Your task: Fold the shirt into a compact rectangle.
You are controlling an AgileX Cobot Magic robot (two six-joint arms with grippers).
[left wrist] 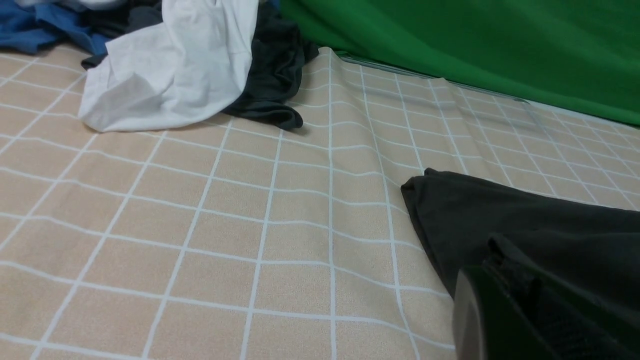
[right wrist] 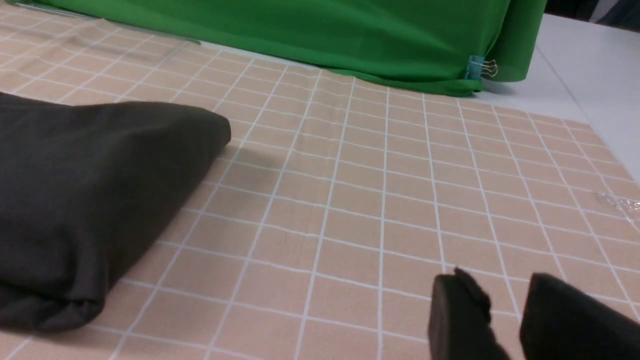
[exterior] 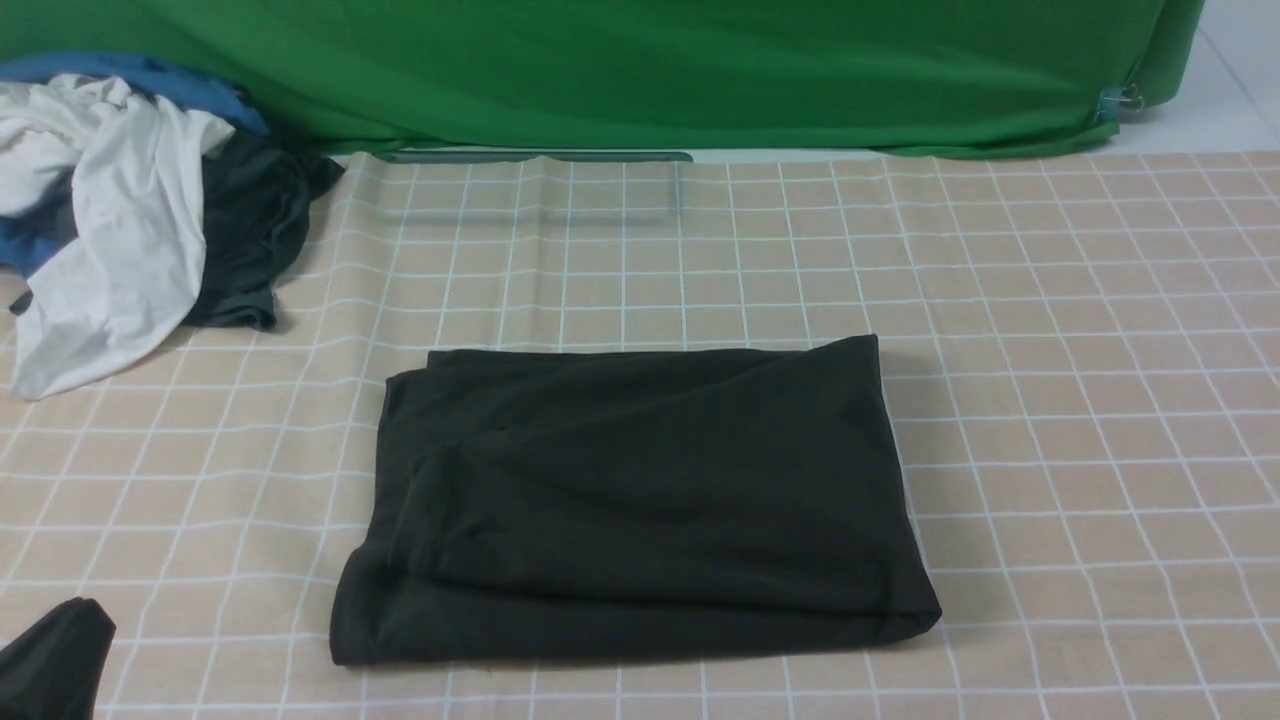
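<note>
The shirt lies folded into a rough rectangle mid-worktop, its left edges stepped and loose. Any nudge there could spring the layers apart. The left hand, closed and empty, hovers well to the left of the shirt; the right hand, part open and holding nothing as far as shows, rests clear.

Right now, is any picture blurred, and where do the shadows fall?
Front view: sharp; the shirt is so dark its folds barely show. Left wrist view: the left gripper is close and blurred. Right wrist view: soft shadow beside the shirt; the right gripper is out of focus.
</note>
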